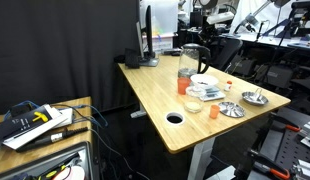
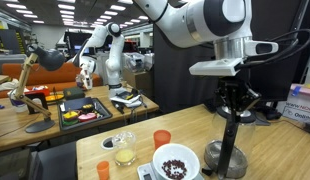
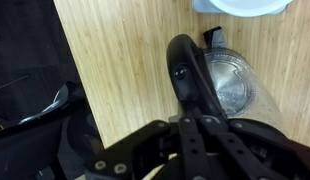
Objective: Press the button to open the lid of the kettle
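The kettle (image 3: 227,85) stands on the wooden table (image 3: 115,60). In the wrist view I look down on its round lid and its dark handle (image 3: 185,70), which carries a small button (image 3: 179,72). My gripper (image 3: 199,119) is shut with nothing in it, fingertips pressed together right over the handle's near end. In an exterior view the gripper (image 2: 233,106) points straight down onto the top of the kettle (image 2: 228,152). The kettle (image 1: 191,55) also shows at the table's far side in an exterior view. I cannot tell whether the tips touch the handle.
An orange cup (image 2: 162,139), a white bowl of dark beans (image 2: 176,163), a clear glass (image 2: 123,150) and a small orange cup (image 2: 104,169) stand near the kettle. A white bowl (image 3: 240,5) lies just beyond it. The table has a cable hole (image 1: 174,117) and metal dishes (image 1: 231,108).
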{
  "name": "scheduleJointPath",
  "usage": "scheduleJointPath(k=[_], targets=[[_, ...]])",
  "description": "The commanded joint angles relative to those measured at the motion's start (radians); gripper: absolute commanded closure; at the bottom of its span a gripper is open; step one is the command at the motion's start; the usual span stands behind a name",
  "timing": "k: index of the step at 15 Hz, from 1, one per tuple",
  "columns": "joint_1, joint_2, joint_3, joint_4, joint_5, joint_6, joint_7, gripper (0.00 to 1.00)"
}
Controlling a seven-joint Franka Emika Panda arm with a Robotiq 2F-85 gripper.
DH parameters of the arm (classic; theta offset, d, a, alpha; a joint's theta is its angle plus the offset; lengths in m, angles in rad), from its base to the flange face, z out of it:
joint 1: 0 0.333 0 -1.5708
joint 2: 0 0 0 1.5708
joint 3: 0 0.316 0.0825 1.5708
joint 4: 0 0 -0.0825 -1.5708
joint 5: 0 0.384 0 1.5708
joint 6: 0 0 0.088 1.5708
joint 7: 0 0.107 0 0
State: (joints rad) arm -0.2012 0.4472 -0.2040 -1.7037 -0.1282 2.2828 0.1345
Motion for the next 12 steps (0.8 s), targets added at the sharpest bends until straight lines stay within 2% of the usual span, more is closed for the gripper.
scheduleJointPath(k=[1, 12], targets=[[0.002, -0.024, -0.010, -0.035, -0.007, 0.020, -0.012, 1.00], [0.009, -0.026, -0.015, -0.071, -0.014, 0.013, -0.003, 1.00]])
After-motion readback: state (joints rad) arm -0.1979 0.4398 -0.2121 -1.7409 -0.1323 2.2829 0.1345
